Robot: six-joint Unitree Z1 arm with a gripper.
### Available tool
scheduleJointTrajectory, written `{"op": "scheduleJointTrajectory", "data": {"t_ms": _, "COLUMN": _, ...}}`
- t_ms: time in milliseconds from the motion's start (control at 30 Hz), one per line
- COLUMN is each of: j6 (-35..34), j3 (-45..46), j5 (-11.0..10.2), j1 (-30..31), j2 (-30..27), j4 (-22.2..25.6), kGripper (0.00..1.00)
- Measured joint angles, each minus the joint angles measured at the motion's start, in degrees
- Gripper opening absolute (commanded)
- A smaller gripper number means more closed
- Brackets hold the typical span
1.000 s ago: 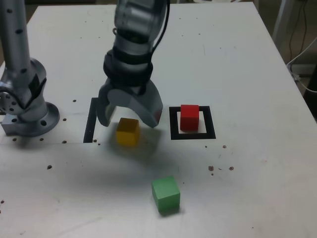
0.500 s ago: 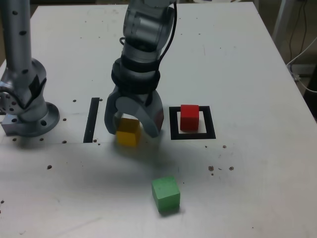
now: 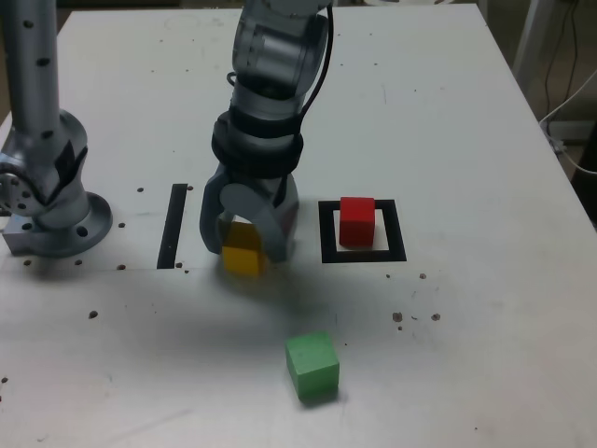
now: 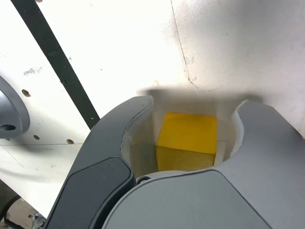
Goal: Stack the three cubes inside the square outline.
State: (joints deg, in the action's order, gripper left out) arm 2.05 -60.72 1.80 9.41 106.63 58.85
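"Judging by its flat faces, how will the yellow cube handle?"

"Light and stiff, I'd say, and not fragile; its smooth sides might slip if pinched near a corner. It sits on the tabletop, well in from the far edge."

"And the gripper?"

"Part open, a jaw on either side of the cube. The wrist view shows a sliver of tabletop between one jaw and the cube, so I see no firm hold."

"Where would you take it?"

"Two opposite upright faces, mid-height, top left free."

"And beyond it?"

"Red cube inside the square outline, nearer the tabletop's right edge in the exterior view; probably the stack's base. Green cube stands apart, farther from the far edge than either."
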Motion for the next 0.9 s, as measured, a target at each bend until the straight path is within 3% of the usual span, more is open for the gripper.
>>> {"op": "scheduleJointTrajectory", "data": {"t_ms": 433, "j6": 0.3, "j3": -0.4, "j5": 0.0, "j1": 0.0, "j2": -0.1, "j4": 0.9, "kGripper": 0.19}}
{"op": "scheduleJointTrajectory", "data": {"t_ms": 667, "j6": 0.0, "j3": -7.6, "j5": -2.5, "j1": 0.0, "j2": -0.8, "j4": 9.9, "kGripper": 0.19}}
{"op": "scheduleJointTrajectory", "data": {"t_ms": 900, "j6": -0.1, "j3": -17.6, "j5": -3.2, "j1": -2.1, "j2": -0.8, "j4": 16.6, "kGripper": 0.19}}
